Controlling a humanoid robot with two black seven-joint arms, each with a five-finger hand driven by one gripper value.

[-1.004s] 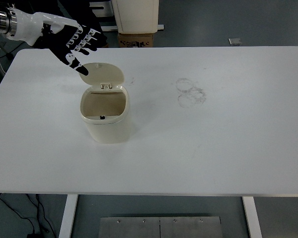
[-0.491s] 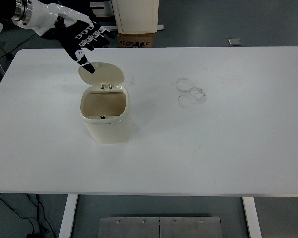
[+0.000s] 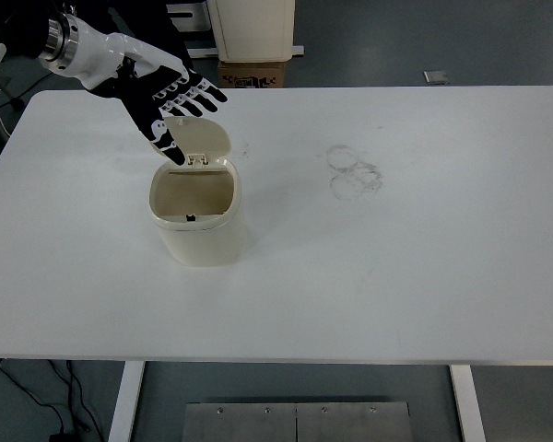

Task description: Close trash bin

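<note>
A small cream trash bin stands on the white table, left of centre. Its mouth is open and the inside looks empty. The round lid is tipped back on its hinge at the bin's far rim. My left hand, white and black, reaches in from the upper left with its fingers spread. It hovers over the lid's left part and hides some of it; contact with the lid is unclear. My right arm does not show.
Faint ring marks stain the table right of the bin. Beyond the far edge stand a white cabinet and a cardboard box on the floor.
My left hand has moved right and down, from left of the lid to over it. The lid still looks tipped back as before.
</note>
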